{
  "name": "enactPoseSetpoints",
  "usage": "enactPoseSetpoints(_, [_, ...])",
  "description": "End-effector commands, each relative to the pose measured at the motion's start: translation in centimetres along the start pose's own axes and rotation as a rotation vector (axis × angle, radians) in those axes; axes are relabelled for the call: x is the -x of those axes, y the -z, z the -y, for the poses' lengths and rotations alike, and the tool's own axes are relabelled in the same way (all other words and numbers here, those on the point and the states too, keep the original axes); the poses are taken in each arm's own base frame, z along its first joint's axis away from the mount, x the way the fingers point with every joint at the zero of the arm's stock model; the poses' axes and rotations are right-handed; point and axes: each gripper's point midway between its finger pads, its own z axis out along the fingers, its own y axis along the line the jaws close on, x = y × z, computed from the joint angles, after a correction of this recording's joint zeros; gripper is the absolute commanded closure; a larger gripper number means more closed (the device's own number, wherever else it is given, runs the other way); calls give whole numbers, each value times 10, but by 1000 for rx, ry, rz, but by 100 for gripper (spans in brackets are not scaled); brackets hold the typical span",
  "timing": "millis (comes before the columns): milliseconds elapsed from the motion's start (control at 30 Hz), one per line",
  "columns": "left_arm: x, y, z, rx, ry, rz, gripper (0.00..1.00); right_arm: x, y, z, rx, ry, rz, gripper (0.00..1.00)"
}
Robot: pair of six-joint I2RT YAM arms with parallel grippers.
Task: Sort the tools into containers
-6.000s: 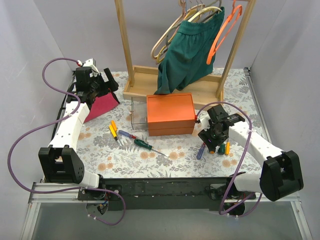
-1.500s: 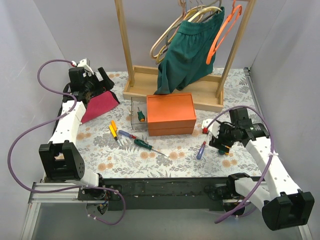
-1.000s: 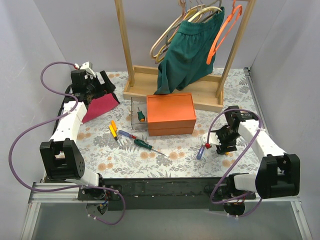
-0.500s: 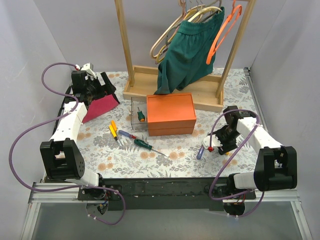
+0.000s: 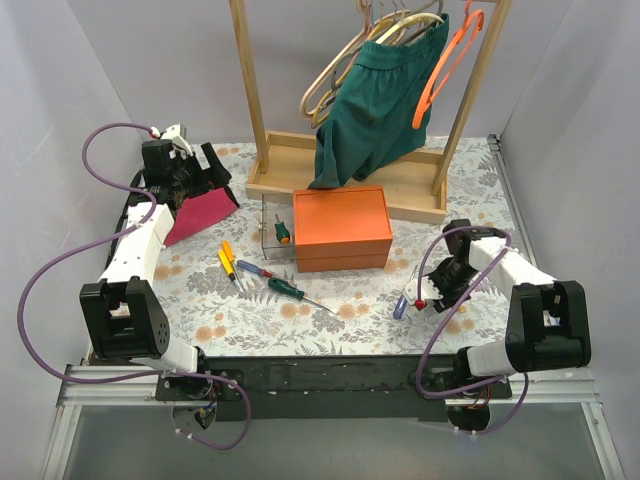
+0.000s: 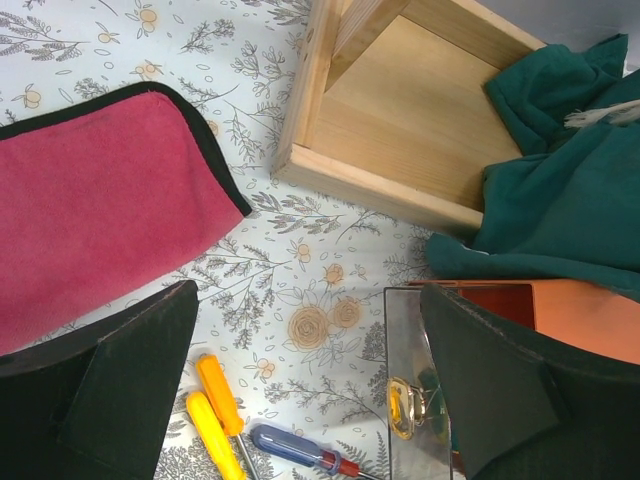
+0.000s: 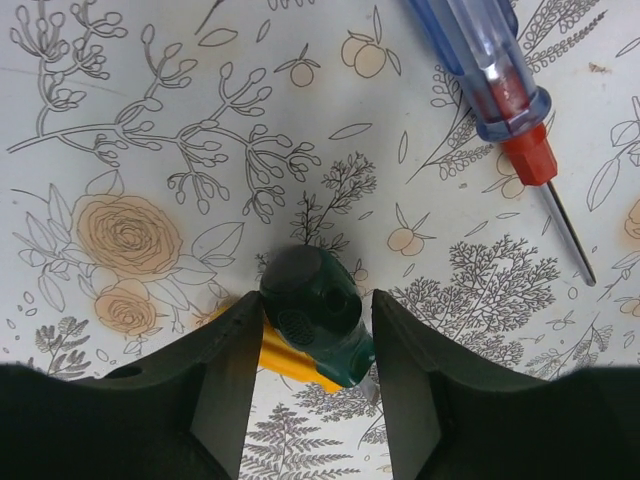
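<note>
Right wrist view: the right hand [image 7: 316, 300] is seen closing around a green screwdriver [image 7: 305, 295] lying over a yellow screwdriver [image 7: 285, 362] on the flowered table [image 7: 150, 120], with a blue screwdriver [image 7: 490, 60] nearby. The left hand [image 6: 307, 290] is held spread wide and empty. The orange box [image 5: 340, 230] and clear box [image 5: 275, 215] stand well apart from the right hand.

Soft, even light is falling from overhead in every view, laying only faint shadows beside the orange rectangular box [image 5: 341, 230]. The clear plastic box [image 6: 418, 380] is catching a pale sheen. Up close, the black fingers [image 7: 215, 400] are blurring at the frame's bottom, while the dark green screwdriver handle [image 7: 312, 310] is showing sharp and casting a small shadow on the floral tablecloth [image 7: 120, 120].
</note>
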Motion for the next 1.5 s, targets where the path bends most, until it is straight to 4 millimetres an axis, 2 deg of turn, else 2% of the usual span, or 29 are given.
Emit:
enactPoseSetpoints(0, [19,13,4,2,-40,53,6,0,-4,21,-33,242,5,48])
enactPoseSetpoints(100, [19,13,4,3,-43,52,6,0,-7,22,-32,251,5,57])
enactPoseSetpoints(200, [20,13,4,1,-40,51,6,1,-8,22,-19,241,8,77])
enactPoseSetpoints(300, [19,12,5,-4,-34,46,6,9,-4,21,-11,233,22,90])
enactPoseSetpoints(333, [20,12,6,-9,-34,48,6,11,3,26,-30,220,19,92])
enactPoseSetpoints(633, [27,7,23,-83,29,45,7,41,48,32,-149,120,52,97])
enactPoseSetpoints(767, [24,2,25,-101,56,29,7,56,66,35,-216,68,71,98])
enactPoseSetpoints(1000, [28,-3,31,-129,81,23,9,83,88,57,-379,-58,122,99])
enactPoseSetpoints(1100, [32,-2,34,-137,72,33,9,96,106,68,-442,-131,167,99])
enactPoseSetpoints(1233, [35,1,33,-128,63,44,9,129,140,87,-540,-197,278,99])
enactPoseSetpoints(1267, [33,1,31,-123,62,43,9,142,159,96,-577,-239,334,99])
enactPoseSetpoints(1333, [33,4,32,-123,56,48,9,159,175,109,-594,-271,398,99])
enactPoseSetpoints(1400, [31,7,31,-119,52,50,9,182,205,123,-636,-313,502,99])
enactPoseSetpoints(1467, [33,11,32,-119,44,61,9,198,214,135,-623,-334,570,99])
